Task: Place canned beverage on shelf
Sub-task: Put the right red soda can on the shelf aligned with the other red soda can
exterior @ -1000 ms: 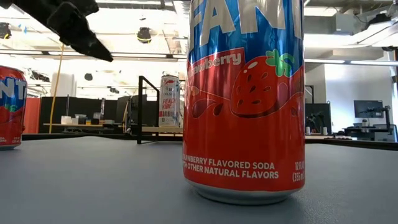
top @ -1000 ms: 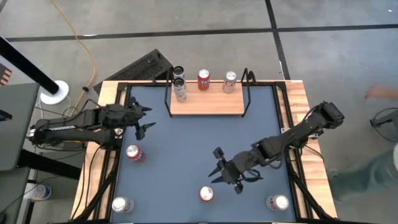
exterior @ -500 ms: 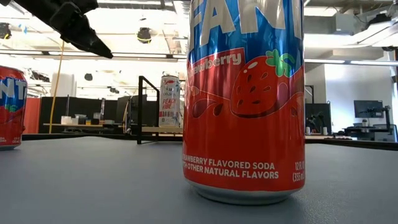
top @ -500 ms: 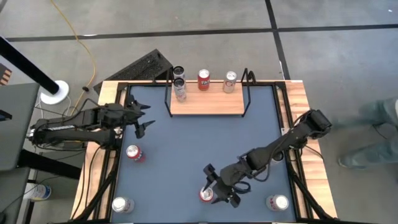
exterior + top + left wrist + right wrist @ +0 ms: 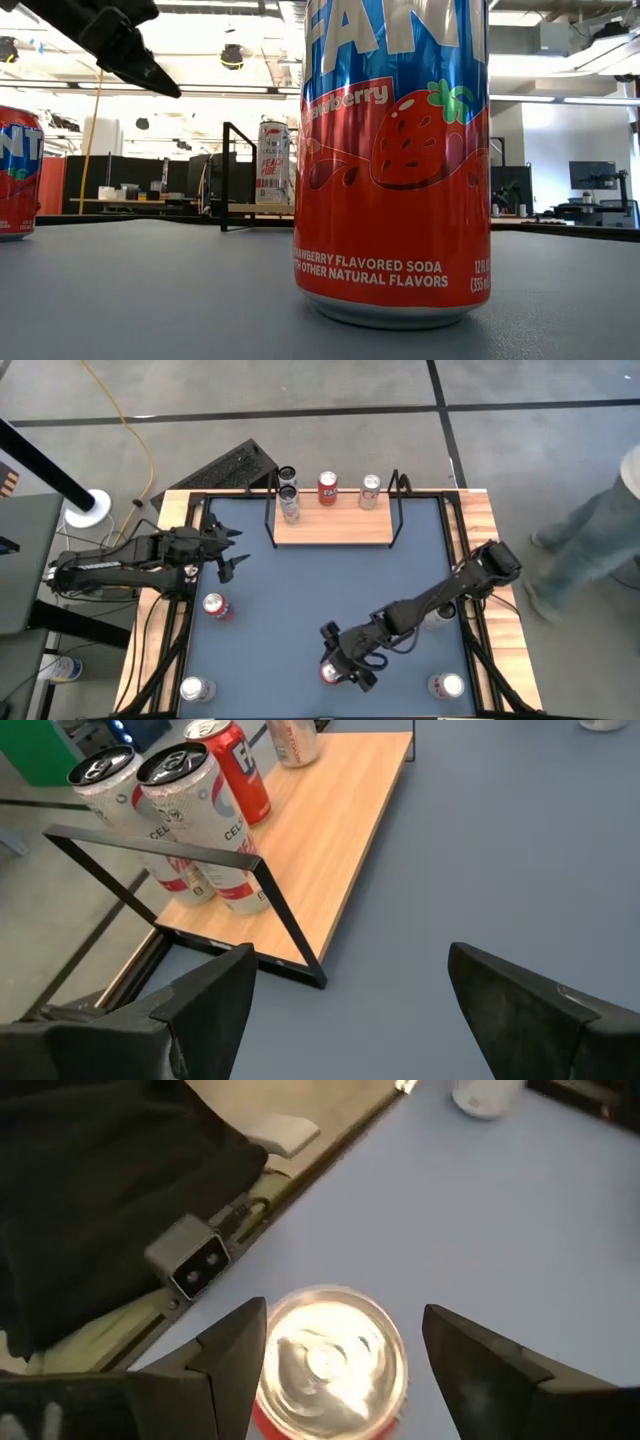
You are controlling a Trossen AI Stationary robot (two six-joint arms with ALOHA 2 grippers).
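Both right gripper (image 5: 335, 1370) jaws stand spread, straddling the red can (image 5: 328, 1370) untouched.

yellow cable (image 5: 118, 412), person's legs (image 5: 585, 545), white stand base (image 5: 87, 509)

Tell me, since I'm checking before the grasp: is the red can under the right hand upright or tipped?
Upright. The red can shows its round lid between the open right hand, and the low view shows it standing on its base.

Red-and-blue strawberry-print can (image 5: 395, 160), light-wood shelf (image 5: 332, 528) with black wire frame, slate-blue table (image 5: 300, 590)
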